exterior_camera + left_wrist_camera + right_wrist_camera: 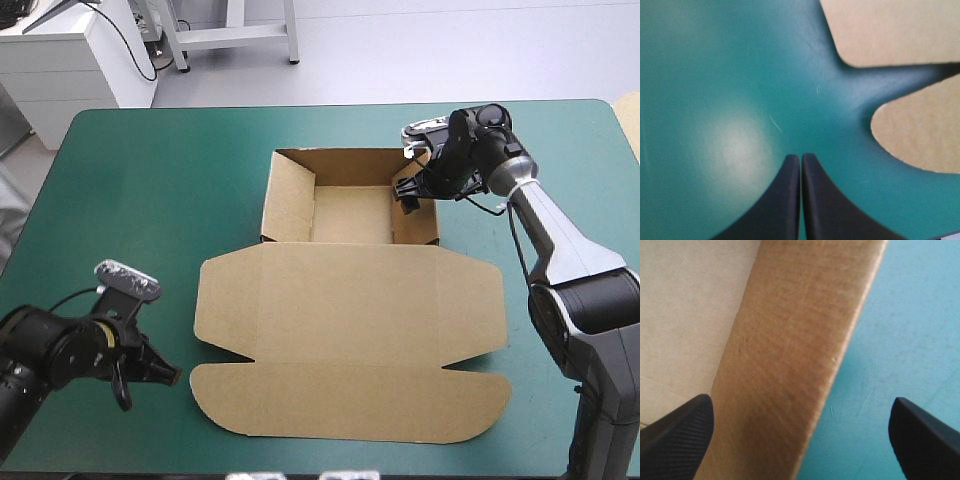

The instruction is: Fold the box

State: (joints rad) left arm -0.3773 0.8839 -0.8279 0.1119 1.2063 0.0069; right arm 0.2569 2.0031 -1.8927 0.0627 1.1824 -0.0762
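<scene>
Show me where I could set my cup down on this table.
Bare teal-green cover lies left of the box toward the far-left corner. Crowded: the middle, the left claw near-left, the right claw straddling the box's right wall.

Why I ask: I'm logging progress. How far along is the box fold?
Done: the box stands as an open tray, walls raised. In hand: the right gripper, fingers open, straddles its right wall. The left gripper, fingers shut, is over the teal-green cover beside the lid. Left: the lid lies flat, unfolded.

Left wrist view cuts off the box [912,135], showing two blurred flap corners.
</scene>
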